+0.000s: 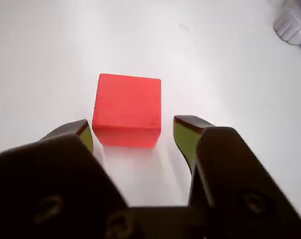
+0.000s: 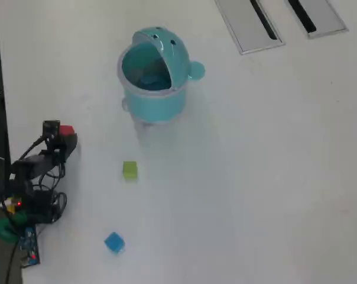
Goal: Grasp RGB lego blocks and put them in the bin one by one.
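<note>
You have three small cube-like plastic blocks on the white bench [image 2: 255, 177]: red [image 1: 127, 109], yellow-green [image 2: 130, 170], bright blue [image 2: 114, 242]. The gripper [image 1: 135, 137] is spread, the red one between its fingers. One teal whale-shaped bin [image 2: 153, 74] stands open.

In the overhead view we see only a sliver of the red block [image 2: 67, 129], the rest covered by the gripper [image 2: 61, 131], whose jaws we cannot separate there. The wrist view cuts off a pale object [image 1: 294, 24] at its top right corner, too blurred to identify
</note>
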Robot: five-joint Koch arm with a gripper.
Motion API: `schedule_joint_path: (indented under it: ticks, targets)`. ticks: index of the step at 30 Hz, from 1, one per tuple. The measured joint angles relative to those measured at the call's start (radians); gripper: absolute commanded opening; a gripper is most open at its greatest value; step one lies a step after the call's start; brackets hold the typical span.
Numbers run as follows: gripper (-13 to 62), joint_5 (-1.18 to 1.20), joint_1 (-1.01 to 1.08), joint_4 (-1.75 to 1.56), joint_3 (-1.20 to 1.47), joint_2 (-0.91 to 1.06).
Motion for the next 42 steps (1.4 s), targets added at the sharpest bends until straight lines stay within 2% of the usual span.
schedule_joint_path:
  ticks: [21, 26, 32, 36, 42]
  targets:
    - [23.9, 0.002, -0.017, -0.107, -0.037, -0.130]
    - [12.5, 0.003, -0.018, -0.124, -0.037, -0.135]
    - [10.0, 0.003, -0.026, -0.149, -0.035, -0.135]
    - [10.1, 0.003, -0.034, -0.149, -0.034, -0.104]
    - [10.1, 0.003, -0.015, -0.141, -0.021, 0.060]
